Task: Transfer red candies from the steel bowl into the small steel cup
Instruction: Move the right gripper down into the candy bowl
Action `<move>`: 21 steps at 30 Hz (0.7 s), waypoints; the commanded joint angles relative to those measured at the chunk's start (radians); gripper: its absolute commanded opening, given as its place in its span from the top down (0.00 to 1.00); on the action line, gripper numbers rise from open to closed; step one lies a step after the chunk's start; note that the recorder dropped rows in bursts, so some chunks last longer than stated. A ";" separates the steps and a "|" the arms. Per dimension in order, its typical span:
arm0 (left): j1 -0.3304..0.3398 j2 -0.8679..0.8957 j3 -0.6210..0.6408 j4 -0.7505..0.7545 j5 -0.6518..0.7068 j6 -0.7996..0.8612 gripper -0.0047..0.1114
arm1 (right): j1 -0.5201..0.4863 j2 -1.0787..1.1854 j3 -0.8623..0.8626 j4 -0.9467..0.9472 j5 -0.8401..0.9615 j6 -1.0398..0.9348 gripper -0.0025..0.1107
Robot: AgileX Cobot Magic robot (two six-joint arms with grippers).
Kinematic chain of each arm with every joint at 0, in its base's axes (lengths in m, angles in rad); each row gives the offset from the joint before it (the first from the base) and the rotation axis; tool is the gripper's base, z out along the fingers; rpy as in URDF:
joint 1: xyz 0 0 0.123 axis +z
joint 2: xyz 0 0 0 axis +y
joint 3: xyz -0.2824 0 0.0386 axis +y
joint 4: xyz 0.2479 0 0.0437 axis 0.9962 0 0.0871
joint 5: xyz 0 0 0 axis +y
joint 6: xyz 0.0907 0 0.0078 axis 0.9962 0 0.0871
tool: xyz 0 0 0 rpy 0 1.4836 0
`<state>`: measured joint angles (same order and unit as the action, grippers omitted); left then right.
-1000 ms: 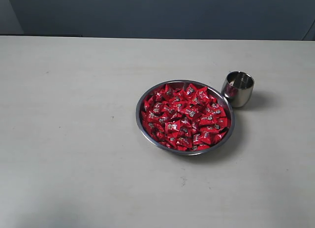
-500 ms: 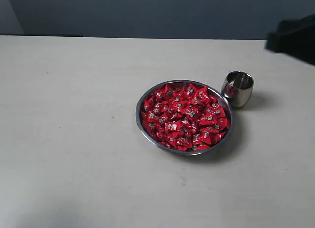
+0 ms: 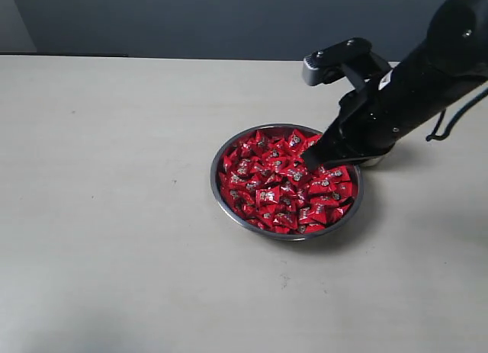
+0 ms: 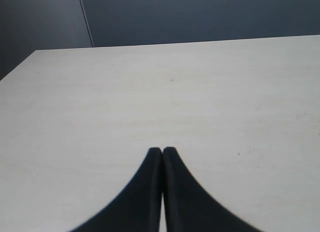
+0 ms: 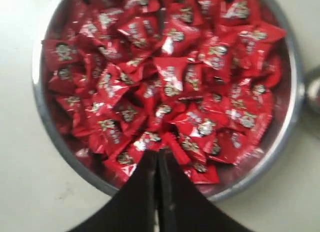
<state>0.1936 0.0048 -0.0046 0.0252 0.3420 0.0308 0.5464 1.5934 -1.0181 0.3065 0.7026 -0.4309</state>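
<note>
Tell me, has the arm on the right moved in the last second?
Yes. It swung in from the right edge of the exterior view; its shut gripper now sits over the right side of the bowl, by the candies.

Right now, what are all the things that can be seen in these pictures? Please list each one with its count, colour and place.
red candies: too many to count, shiny red, heaped in the bowl.
steel bowl: one, silver, on the table near the middle.
small steel cup: one, silver, beside the bowl, mostly hidden behind the right arm in the exterior view.
table: one, pale off-white, under everything.
wall: one, dark blue-grey, behind the table.
right gripper: one, black, shut, tips over the candies.
left gripper: one, black, shut, over bare table.
</note>
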 commanded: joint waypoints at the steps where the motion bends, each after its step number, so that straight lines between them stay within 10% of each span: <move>1: -0.007 -0.005 0.005 0.002 -0.008 -0.001 0.96 | 0.003 0.060 -0.064 0.034 0.042 -0.101 0.99; 21: -0.007 -0.005 0.005 0.002 -0.008 -0.001 0.96 | 0.003 0.087 -0.064 0.148 -0.109 -0.101 0.99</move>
<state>0.1936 0.0048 -0.0046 0.0252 0.3420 0.0308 0.5507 1.6715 -1.0792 0.4406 0.6128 -0.5253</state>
